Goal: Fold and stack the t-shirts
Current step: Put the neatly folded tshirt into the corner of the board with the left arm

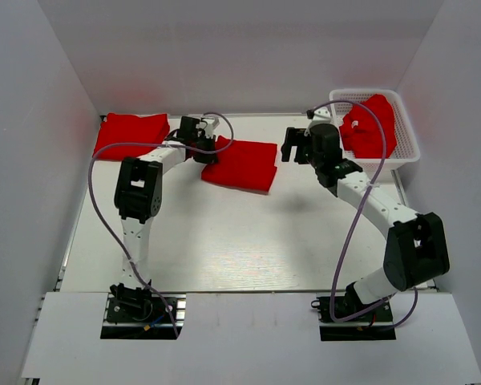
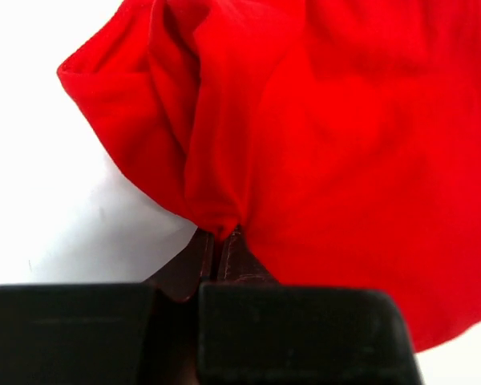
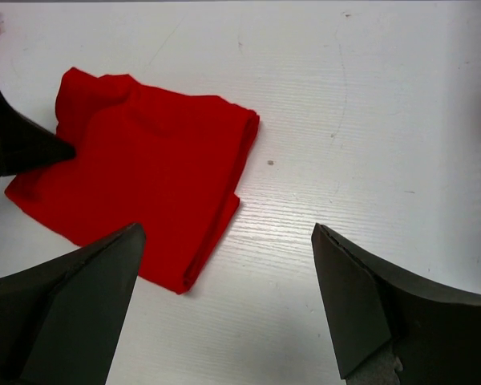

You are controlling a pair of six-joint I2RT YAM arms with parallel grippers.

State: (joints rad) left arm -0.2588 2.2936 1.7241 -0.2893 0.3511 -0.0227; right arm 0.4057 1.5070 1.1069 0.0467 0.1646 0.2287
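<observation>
A folded red t-shirt [image 1: 242, 164] lies at the table's middle back; it also shows in the right wrist view [image 3: 144, 192] and the left wrist view [image 2: 345, 144]. My left gripper [image 1: 206, 149] is shut on this shirt's left edge, its fingertips [image 2: 228, 241] pinching a fold of cloth. My right gripper [image 1: 289, 150] hovers open and empty to the right of the shirt, its fingers [image 3: 353, 297] spread wide over bare table. Another folded red t-shirt [image 1: 131, 133] lies at the back left. A crumpled red t-shirt [image 1: 369, 126] sits in the basket.
A white lattice basket [image 1: 405, 132] stands at the back right. White walls enclose the table on three sides.
</observation>
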